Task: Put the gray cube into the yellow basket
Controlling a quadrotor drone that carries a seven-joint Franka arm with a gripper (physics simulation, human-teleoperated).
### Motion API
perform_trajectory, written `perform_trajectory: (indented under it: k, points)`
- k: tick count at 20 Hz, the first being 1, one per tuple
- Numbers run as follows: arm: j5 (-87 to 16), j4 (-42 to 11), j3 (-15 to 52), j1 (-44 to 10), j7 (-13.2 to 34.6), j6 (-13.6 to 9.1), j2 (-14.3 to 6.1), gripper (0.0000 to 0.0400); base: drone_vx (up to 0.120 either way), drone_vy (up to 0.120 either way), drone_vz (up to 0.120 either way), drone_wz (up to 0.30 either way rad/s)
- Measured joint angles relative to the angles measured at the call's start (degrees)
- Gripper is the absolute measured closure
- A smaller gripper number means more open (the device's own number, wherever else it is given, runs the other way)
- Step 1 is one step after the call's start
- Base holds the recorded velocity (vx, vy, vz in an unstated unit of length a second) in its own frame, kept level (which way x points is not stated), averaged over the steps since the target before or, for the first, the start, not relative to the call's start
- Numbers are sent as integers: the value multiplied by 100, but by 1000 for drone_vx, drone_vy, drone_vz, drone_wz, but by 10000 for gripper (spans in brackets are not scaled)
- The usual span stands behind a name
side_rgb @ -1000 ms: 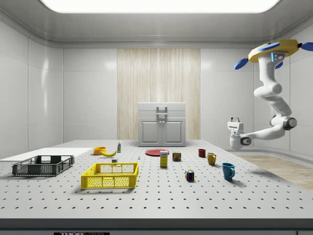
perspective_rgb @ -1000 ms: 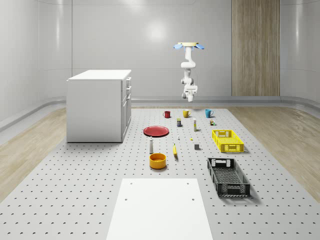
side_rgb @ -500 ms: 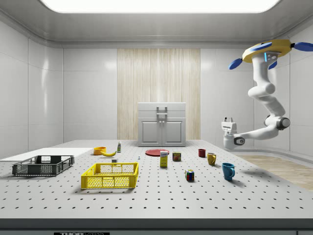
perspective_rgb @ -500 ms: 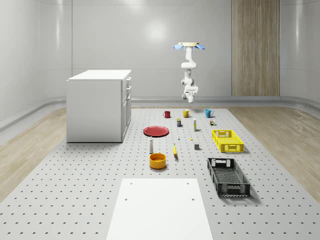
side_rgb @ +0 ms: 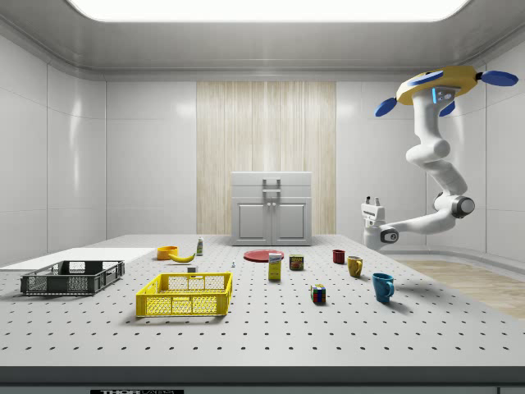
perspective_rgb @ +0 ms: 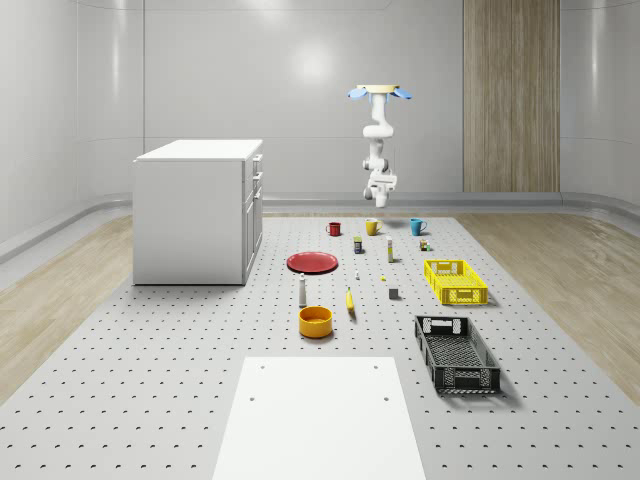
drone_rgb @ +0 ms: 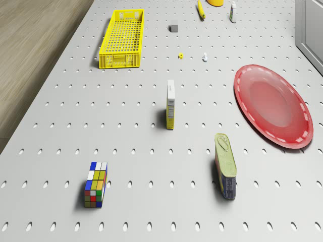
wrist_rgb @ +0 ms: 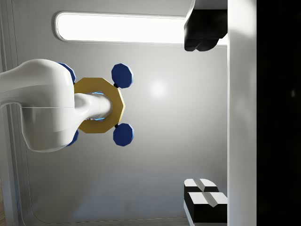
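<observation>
The gray cube (perspective_rgb: 394, 293) (drone_rgb: 173, 28) sits on the perforated table, a short way from the yellow basket (perspective_rgb: 455, 281) (side_rgb: 184, 294) (drone_rgb: 122, 37), toward the whole-scene view's left. The basket holds nothing. The drone (perspective_rgb: 378, 92) (side_rgb: 439, 82) hovers high at the table's far end, out past the mugs. Its arm hangs down and bends toward the side view's left. The gripper (side_rgb: 371, 199) (wrist_rgb: 204, 117) points upward, far from the cube and well above the table. In the wrist view its fingers (wrist_rgb: 202, 33) stand wide apart with nothing between them, and it is open.
Ahead of the drone lie a red plate (drone_rgb: 271, 106), an upright carton (drone_rgb: 170, 104), a tin can (drone_rgb: 225, 165) and a Rubik's cube (drone_rgb: 96, 184). A black basket (perspective_rgb: 456, 352), orange bowl (perspective_rgb: 315, 321), banana (perspective_rgb: 350, 300) and white cabinet (perspective_rgb: 197, 210) stand farther off.
The drone, arm and gripper have drifted toward the side view's left, at the table's end. The gripper stays open and empty. Nothing on the table has moved.
</observation>
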Motion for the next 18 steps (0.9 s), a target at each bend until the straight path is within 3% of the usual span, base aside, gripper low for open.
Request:
perform_trajectory:
  k: [6,11,14,18]
  points:
    - [-645,-78,458,-142,86,36,-33,0,120,0,0,0]
    - [-1929,-370,1355,-430,275,97,-110,0,120,0,0,0]
    - [-3258,-868,2242,-743,510,165,-226,0,120,0,0,0]
    - [-5685,-2139,3694,-1407,1123,235,-507,0,120,0,0,0]
